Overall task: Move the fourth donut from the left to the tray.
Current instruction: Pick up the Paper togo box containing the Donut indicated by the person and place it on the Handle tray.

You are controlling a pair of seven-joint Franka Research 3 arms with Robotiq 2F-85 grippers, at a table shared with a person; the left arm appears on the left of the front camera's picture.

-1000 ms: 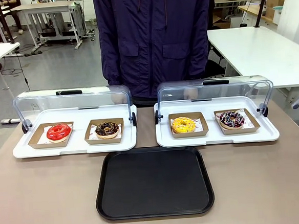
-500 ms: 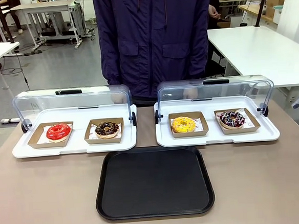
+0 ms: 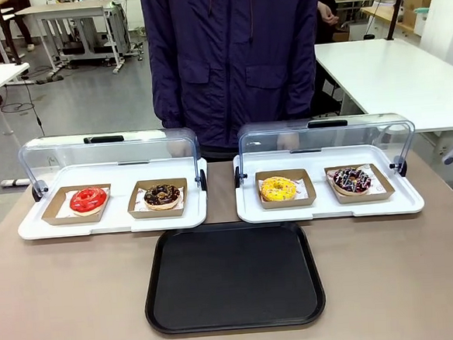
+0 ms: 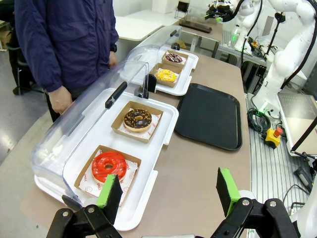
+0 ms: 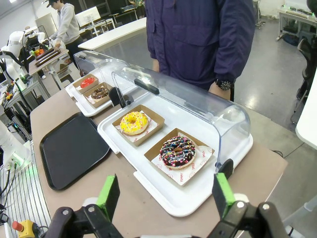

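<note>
- Front view: I see the fourth donut (image 3: 352,181), dark glaze with white and pink stripes and coloured sprinkles, sitting in its brown cardboard holder (image 3: 383,190) at the right end of the right display tray (image 3: 330,211).
- The yellow donut (image 3: 278,188) sits in a holder of its own to the left on that same white tray; the two holders are near each other but apart.
- The clear lid (image 3: 325,138) of that tray stands swung up toward the far side, so both donuts lie uncovered on my side.
- The left display tray (image 3: 114,224) carries the red donut (image 3: 88,200) and the chocolate crumb donut (image 3: 162,195), with its lid raised the same way.
- The tray (image 3: 234,278), black and flat, lies on the table (image 3: 57,306) nearer to me, centred in front of the gap between the two display trays, its far rim just beside their near edges. The fourth donut is apart from it, farther back and to the right.
- The person (image 3: 234,60), in a dark blue jacket, stands at the far side behind the display trays.
- Right wrist view: my right gripper (image 5: 165,195) hangs above the table's edge near the right display tray, its jaws wide apart and gripping nothing. The fourth donut lies ahead of it, roughly in line with the gap.
- Left wrist view: my left gripper (image 4: 168,191) is also spread wide and holds nothing. It hovers near the end of the left display tray, where the red donut is the closest one.
</note>
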